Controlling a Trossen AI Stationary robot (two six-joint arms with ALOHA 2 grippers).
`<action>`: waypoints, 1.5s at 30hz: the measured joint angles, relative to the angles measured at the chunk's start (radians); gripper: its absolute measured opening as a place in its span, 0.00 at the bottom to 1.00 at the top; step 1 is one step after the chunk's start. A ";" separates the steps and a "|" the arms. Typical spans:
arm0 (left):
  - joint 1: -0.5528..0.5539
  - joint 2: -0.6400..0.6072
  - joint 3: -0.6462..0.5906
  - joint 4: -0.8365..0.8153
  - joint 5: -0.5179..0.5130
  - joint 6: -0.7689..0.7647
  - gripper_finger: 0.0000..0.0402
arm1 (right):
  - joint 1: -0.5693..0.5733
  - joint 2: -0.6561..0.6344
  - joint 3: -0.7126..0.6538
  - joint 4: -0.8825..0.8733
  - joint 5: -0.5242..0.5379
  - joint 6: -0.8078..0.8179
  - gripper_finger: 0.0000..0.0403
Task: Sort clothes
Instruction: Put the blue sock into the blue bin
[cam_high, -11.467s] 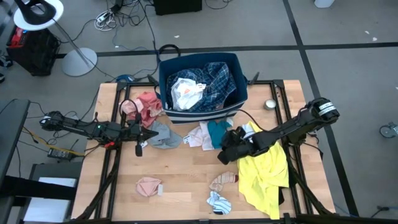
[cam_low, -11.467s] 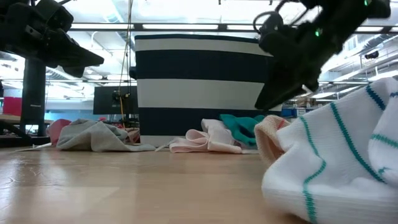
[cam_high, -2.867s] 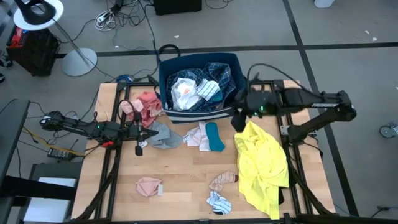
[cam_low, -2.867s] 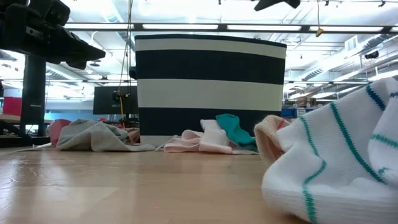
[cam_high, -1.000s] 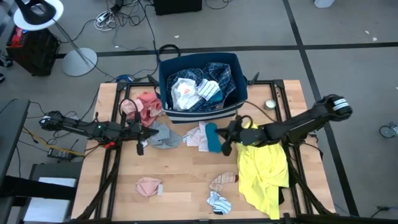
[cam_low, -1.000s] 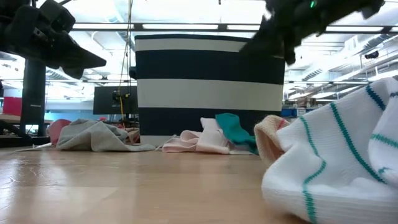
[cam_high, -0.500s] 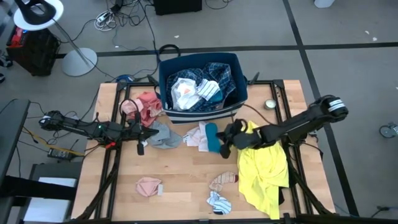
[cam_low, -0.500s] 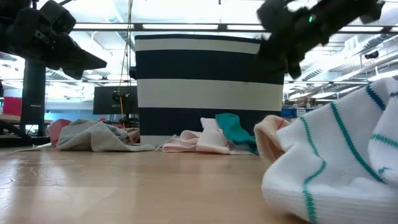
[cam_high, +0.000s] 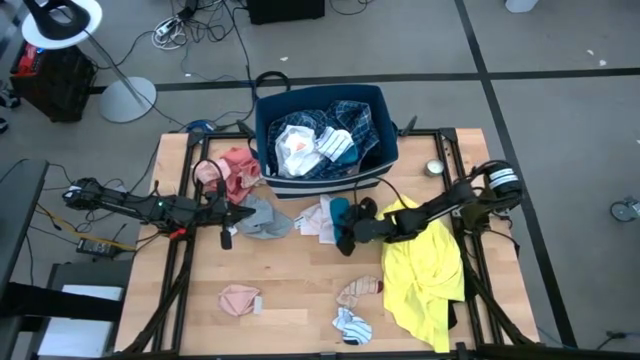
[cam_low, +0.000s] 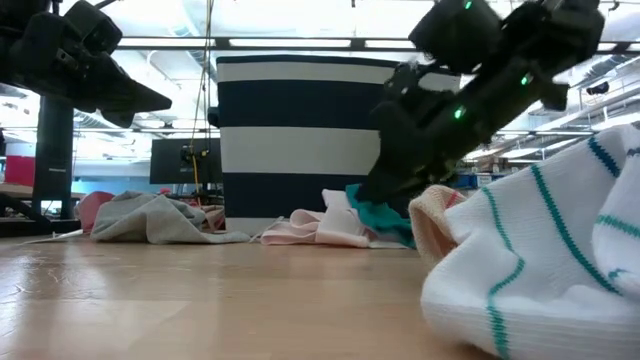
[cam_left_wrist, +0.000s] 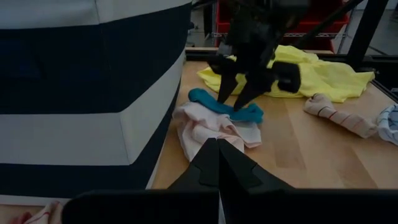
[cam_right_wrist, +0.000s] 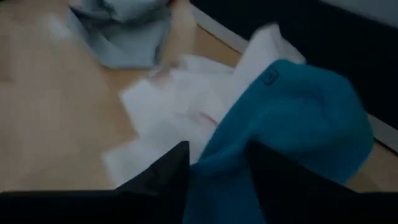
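Observation:
A teal piece (cam_high: 341, 212) lies on a pale pink and white piece (cam_high: 320, 220) in front of the navy bin (cam_high: 372, 98). It also shows in the left wrist view (cam_left_wrist: 252, 113) and the right wrist view (cam_right_wrist: 298, 118). My right gripper (cam_high: 346, 240) is open. It slants down over the teal piece with one finger on each side of it (cam_left_wrist: 231, 104). My left gripper (cam_high: 250, 214) is shut and empty, held above a grey garment (cam_high: 265, 222) at the table's left. A yellow shirt (cam_high: 425, 270) lies under my right arm. My right gripper stands with open fingers (cam_left_wrist: 222, 93) astride the near end of the teal piece (cam_right_wrist: 224, 168), slanting down from the table's right. Whether the fingertips touch the cloth I cannot tell. The teal piece lies flat on the pale piece.
The bin holds a blue plaid shirt (cam_high: 352, 120) and white pieces (cam_high: 298, 148). A pink and maroon heap (cam_high: 235, 168) lies left of the bin. Small pieces (cam_high: 238, 298), (cam_high: 358, 290) and a striped white sock (cam_high: 352, 325) lie near the front edge. A small round tin (cam_high: 434, 168) sits at the far right.
My right gripper has gone toward the table's left and down toward the teal piece, and its fingers now stand around it. A striped white piece has gone into the bin, and the teal piece has shifted a little; the other clothes have stayed about where they were.

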 joint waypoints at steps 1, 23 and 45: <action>0.000 0.000 0.000 0.000 0.000 0.000 0.00 | -0.006 0.017 0.000 0.002 0.000 -0.009 0.42; 0.000 0.000 0.000 -0.020 0.000 0.000 0.00 | -0.009 -0.177 -0.001 -0.075 -0.018 -0.055 0.01; 0.000 0.000 0.000 -0.069 -0.006 -0.004 0.00 | -0.098 -0.378 0.633 -0.522 0.055 -0.567 0.00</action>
